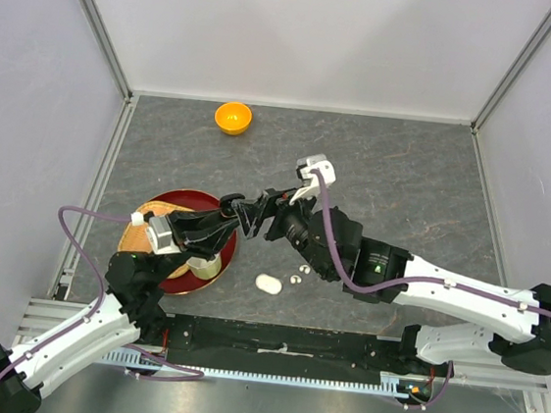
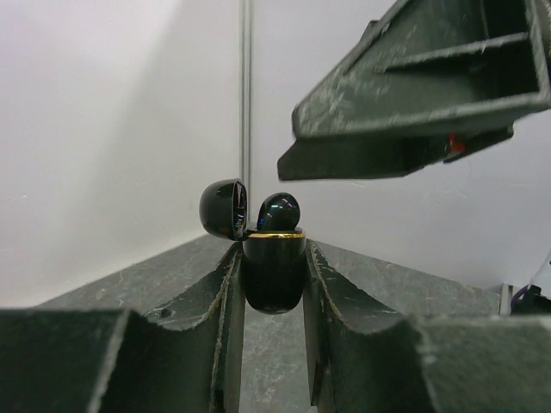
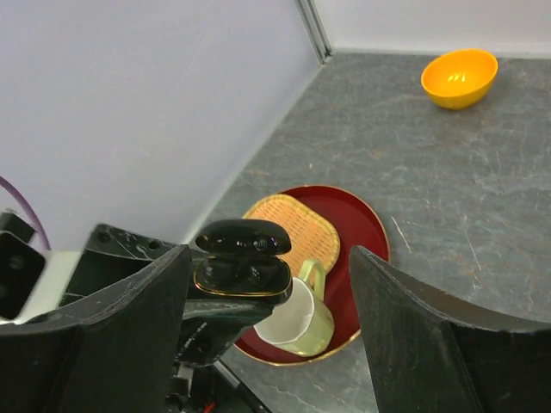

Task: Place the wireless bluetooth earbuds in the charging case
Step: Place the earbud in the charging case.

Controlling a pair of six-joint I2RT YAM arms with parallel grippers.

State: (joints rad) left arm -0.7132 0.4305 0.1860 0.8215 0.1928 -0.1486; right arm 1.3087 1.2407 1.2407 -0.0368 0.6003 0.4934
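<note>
Over the right edge of the round red lacquer tray point(image 1: 183, 193), the left gripper point(image 2: 273, 258) pinches a glossy black, gold-rimmed charging case point(image 2: 274, 280) upright with its lid open. The right gripper point(image 3: 269, 275) hangs spread above it. A black earbud point(image 2: 277, 212) sits proud in the case, likely needing seating.

Bright, even light with soft shadows; nearest parts in wrist views blurred

Table point(image 1: 406, 181): orange bowl point(image 1: 233, 117), red tray point(image 1: 194, 194), white case point(image 1: 267, 284)

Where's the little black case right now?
The black case, lid open, is pinched in the left gripper, left of centre in the top view, raised above the red tray.
</note>
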